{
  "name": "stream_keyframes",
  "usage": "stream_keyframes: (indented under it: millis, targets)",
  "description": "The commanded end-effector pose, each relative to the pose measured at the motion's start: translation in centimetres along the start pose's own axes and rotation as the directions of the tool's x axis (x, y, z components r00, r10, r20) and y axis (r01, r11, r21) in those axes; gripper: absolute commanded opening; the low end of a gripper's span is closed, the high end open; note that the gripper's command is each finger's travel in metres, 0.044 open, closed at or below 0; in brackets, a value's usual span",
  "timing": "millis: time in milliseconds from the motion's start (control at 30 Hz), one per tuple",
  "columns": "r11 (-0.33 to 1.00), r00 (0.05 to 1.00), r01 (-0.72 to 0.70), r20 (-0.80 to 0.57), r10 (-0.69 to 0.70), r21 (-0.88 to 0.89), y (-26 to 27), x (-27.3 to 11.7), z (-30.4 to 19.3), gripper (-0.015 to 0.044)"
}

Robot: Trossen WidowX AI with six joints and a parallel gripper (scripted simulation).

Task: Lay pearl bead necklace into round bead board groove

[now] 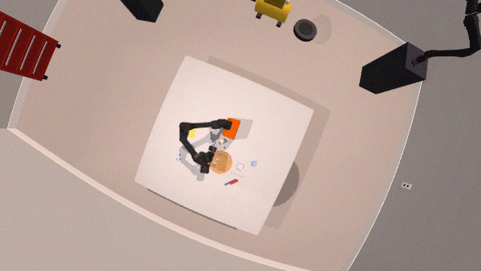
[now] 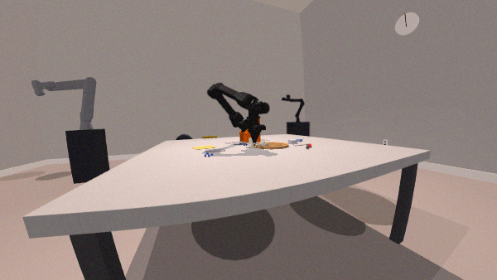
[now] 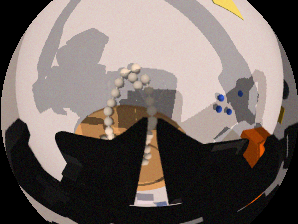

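The round wooden bead board (image 1: 224,164) (image 2: 278,145) (image 3: 159,172) lies on the white table. The pearl bead necklace (image 3: 111,102) (image 1: 216,162) (image 2: 250,145) lies in a narrow loop of pale beads. In the wrist view its far end reaches past the board's edge over the table, and its near part runs over the board. My gripper (image 3: 152,121) (image 2: 254,142) is shut on the right strand of the necklace, low at the board's edge. The fingers hide part of the board and the left strand.
The arm's orange base (image 1: 231,131) (image 2: 244,137) stands behind the board. Small blue pieces (image 3: 220,97) lie near it, others (image 1: 179,157) (image 2: 208,155) farther off. A yellow sheet (image 1: 191,133) (image 2: 204,147), a white square (image 1: 240,166), a blue block (image 1: 254,163) and a red marker (image 1: 234,182) lie around.
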State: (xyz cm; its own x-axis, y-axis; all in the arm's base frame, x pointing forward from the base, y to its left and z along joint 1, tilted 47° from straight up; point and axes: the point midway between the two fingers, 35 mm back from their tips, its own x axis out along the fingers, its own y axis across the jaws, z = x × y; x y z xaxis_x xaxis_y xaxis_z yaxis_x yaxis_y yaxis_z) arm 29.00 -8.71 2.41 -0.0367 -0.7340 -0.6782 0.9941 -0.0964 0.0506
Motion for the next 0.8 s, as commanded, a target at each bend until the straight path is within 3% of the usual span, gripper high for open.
stream_keyframes:
  millis: [0,767]
  targets:
    - [1.000,1.000,-0.003,-0.002,0.003,0.004,0.1,-1.2,0.0,0.0000]
    - [1.000,1.000,-0.003,-0.008,0.003,0.003,-0.8,-1.8,-6.0,0.0000]
